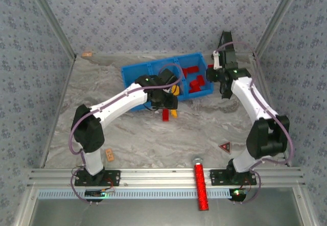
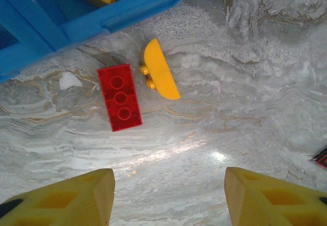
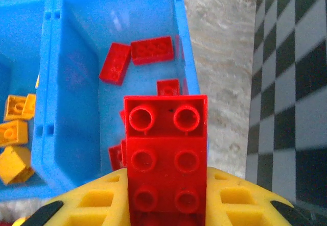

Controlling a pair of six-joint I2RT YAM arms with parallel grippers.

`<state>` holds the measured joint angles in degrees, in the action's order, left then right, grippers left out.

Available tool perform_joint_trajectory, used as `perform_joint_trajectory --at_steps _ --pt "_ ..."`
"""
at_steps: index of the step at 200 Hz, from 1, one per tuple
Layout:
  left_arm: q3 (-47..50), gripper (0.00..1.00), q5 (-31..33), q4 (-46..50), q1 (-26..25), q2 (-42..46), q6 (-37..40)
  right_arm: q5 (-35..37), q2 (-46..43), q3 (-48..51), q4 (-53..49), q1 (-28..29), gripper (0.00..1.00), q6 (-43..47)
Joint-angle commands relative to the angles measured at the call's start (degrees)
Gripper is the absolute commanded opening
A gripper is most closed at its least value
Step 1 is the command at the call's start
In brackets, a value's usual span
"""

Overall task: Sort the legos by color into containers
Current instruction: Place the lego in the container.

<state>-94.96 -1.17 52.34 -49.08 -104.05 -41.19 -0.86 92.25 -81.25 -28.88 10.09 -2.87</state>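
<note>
one red lego (image 3: 166, 134), right gripper (image 3: 166, 205) clamping it

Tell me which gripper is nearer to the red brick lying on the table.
Left. The left gripper hangs open just above the red brick; the right gripper is over the blue tray, holding a second brick.

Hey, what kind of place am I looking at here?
Likely a robot test cell, not a home: patterned wall panels box in a marble-look table, with an aluminium rail along its near edge.
</note>
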Motion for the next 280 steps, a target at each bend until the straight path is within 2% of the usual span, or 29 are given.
perform_joint_trajectory --at_steps 1,88,148,184,217,280 --pt "1.6 0.60 4.0 -1.8 -1.3 -0.5 -6.9 -0.8 5.3 -5.6 -0.2 -0.1 0.21 3.9" --pt "-0.6 0.62 4.4 -4.8 -3.1 -7.5 -12.2 -1.0 24.4 -21.9 -1.4 1.9 0.23 11.3" --pt "-0.9 0.62 4.5 -7.0 -3.5 -11.5 -13.7 -2.9 31.6 -26.8 -0.6 2.0 0.25 14.4" --pt "-1.7 0.62 8.6 -5.5 -4.1 -13.3 -13.1 -3.3 35.1 -29.0 -1.4 2.0 0.28 14.8" --pt "-2.0 0.62 8.7 -6.6 -4.3 -14.8 -13.0 -2.8 36.6 -29.4 -1.2 1.8 0.29 14.9" --pt "-4.7 0.62 8.1 -7.0 -4.3 -18.9 -13.5 -3.0 37.4 -29.7 -1.9 1.9 0.44 15.1"
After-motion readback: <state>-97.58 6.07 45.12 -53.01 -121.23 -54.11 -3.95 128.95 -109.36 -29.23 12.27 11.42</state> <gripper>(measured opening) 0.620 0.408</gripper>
